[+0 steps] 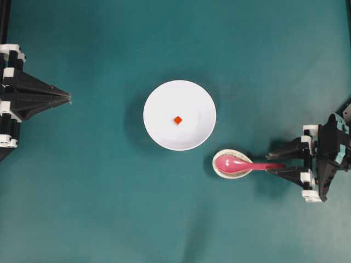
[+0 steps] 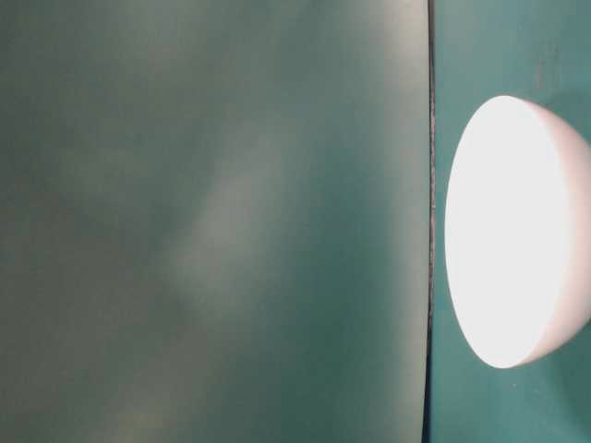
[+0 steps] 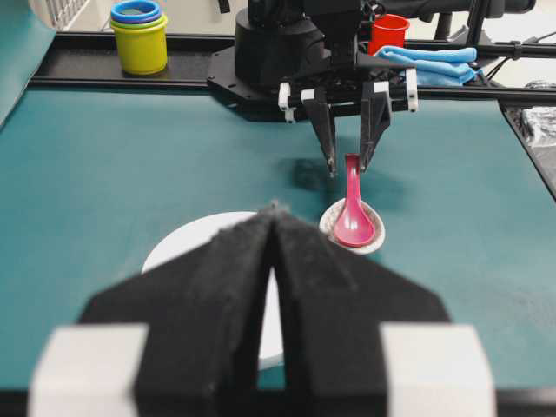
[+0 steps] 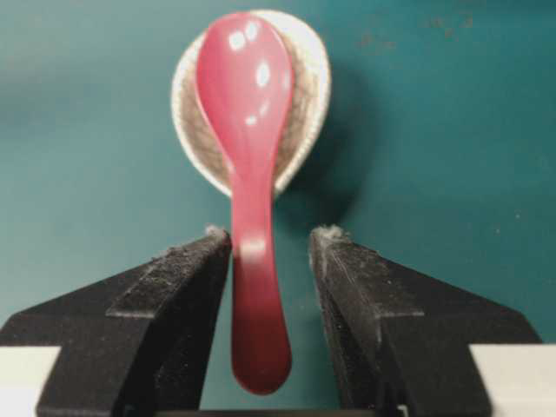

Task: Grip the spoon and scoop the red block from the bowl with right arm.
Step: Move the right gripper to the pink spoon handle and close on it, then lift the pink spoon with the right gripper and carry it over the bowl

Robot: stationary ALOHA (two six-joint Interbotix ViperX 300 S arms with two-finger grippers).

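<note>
The magenta spoon [image 1: 241,163] [image 4: 248,174] lies with its scoop in a small speckled beige dish [image 1: 222,170] [image 4: 300,130], handle pointing right. My right gripper [image 1: 275,163] [image 4: 271,239] stands open with the handle between its fingers, close to the left finger and with a gap on the other side. The white bowl [image 1: 159,126] [image 3: 187,248] sits at mid-table with the tiny red block [image 1: 177,120] in its middle. My left gripper [image 1: 68,99] [image 3: 274,213] rests at the far left, shut and empty.
Behind the right arm's base, beyond the table, stand stacked yellow, green and blue cups [image 3: 140,35], a red cup [image 3: 387,30] and a blue cloth [image 3: 434,62]. The table-level view shows only the bowl's white side [image 2: 517,231] against the teal cloth.
</note>
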